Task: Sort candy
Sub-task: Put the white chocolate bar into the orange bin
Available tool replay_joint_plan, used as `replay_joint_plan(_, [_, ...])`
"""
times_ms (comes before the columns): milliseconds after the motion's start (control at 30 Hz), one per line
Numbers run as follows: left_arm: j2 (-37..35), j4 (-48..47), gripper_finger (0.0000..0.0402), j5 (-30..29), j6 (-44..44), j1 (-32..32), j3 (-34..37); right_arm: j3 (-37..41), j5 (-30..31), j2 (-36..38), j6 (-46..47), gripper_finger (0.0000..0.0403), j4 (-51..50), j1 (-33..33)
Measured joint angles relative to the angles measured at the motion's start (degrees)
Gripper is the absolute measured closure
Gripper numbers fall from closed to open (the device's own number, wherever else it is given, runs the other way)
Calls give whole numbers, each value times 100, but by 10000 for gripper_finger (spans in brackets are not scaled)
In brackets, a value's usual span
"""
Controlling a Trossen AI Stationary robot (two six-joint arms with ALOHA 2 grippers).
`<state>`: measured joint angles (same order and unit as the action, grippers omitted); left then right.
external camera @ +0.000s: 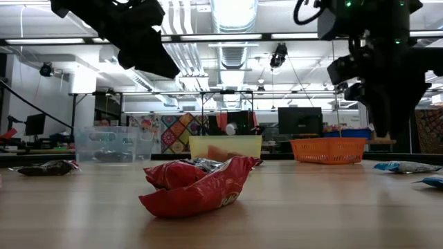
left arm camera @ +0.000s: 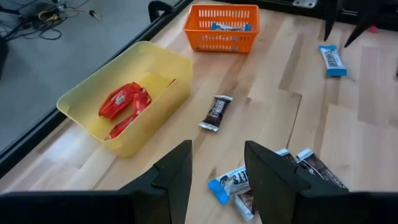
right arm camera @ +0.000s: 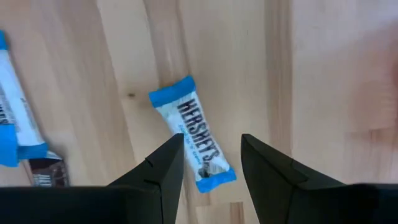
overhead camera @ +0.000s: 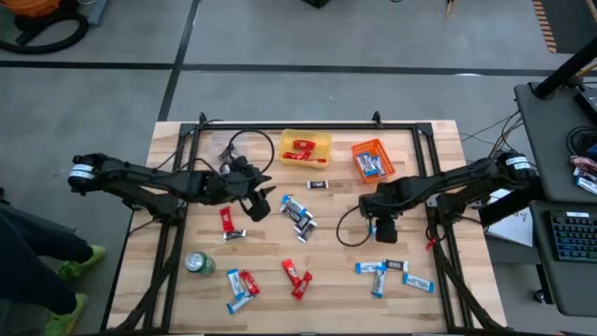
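Observation:
Wrapped mini bars lie scattered on the wooden table (overhead camera: 438, 187): red, blue-and-white and dark ones. My left gripper (overhead camera: 261, 201) is open and empty, raised over a central pile of blue and dark bars (overhead camera: 297, 214), which shows past its fingers (left arm camera: 233, 182). My right gripper (overhead camera: 385, 230) is open, fingers pointing down on either side of one blue-and-white bar (right arm camera: 193, 134) lying flat on the table below it, not touching. A yellow tray (overhead camera: 322, 140) holds red bars (left arm camera: 124, 102). An orange basket (overhead camera: 358, 149) holds blue bars.
A round green can (overhead camera: 199, 264) stands near the front left. A single dark bar (overhead camera: 318, 185) lies between tray and pile. Red and blue bars lie along the near edge (overhead camera: 241, 285), two red ones close in the low view (external camera: 201, 183). A black frame (overhead camera: 280, 126) borders the table.

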<state>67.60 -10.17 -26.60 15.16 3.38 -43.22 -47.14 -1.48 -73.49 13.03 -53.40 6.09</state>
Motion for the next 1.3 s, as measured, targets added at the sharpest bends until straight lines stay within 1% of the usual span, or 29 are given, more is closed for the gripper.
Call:
replay_joint_plan(333, [146,3,271,-1,4,2,2,303,17,-1,48,257,194,370])
replay_joint_plan(433, [231,20,271,-1,4,2,2,345,182,-79,83,257,191,509])
replay_joint_plan(533, [338,113,271,-2,-55,0,7,355,301,-256,114,257,255,604])
replay_joint_plan(800, [511,167,271,-1,-201,1,7,355,315,-1030,167,257,354,603])
replay_joint_plan(933, [511,171,271,-1,-218,1,7,329,309,-1281,79,258,372,603])
replay_joint_plan(1067, [511,176,271,-1,-221,1,7,333,294,-1325,42,279,405,603])
replay_joint_plan(1300, [511,247,271,-1,-221,2,7,368,268,-1043,63,350,476,603])
